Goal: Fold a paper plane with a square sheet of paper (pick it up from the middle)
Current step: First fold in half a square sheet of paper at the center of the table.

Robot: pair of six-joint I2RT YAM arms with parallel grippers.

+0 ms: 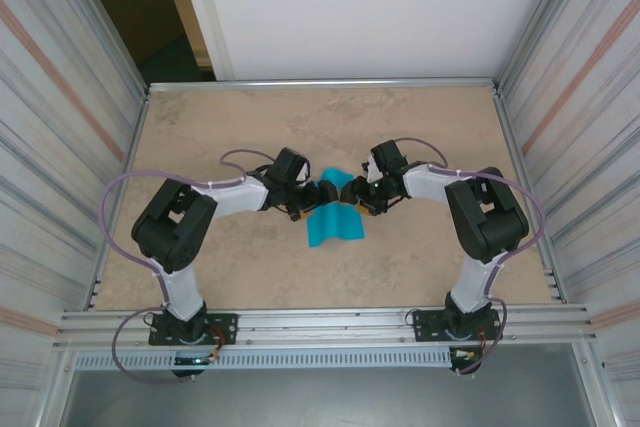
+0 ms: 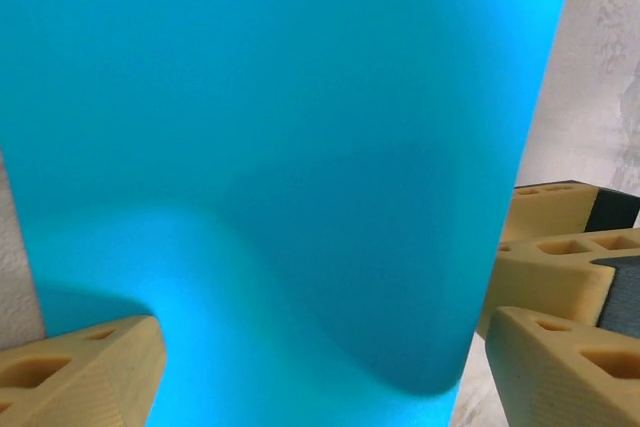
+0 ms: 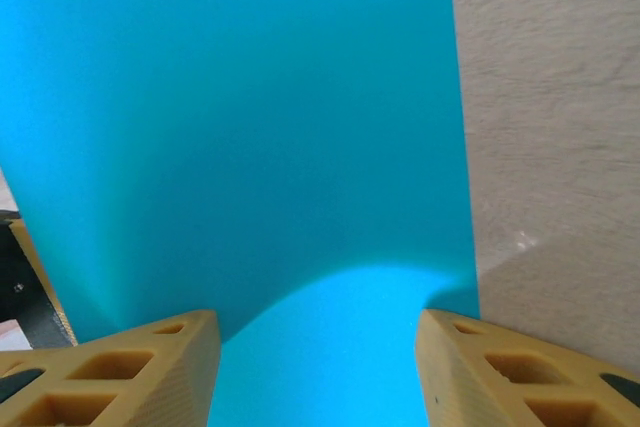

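Between the left claw (image 1: 320, 194) and right claw (image 1: 352, 191), both spread open, the turquoise sheet of paper (image 1: 333, 225) buckles, unmarked.

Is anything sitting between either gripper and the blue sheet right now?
Nothing visible does. The square sheet of paper, bowed into a curve, runs straight between the spread fingers of the left gripper and of the right gripper. Beside it, the wrist views show the table and part of the other gripper.
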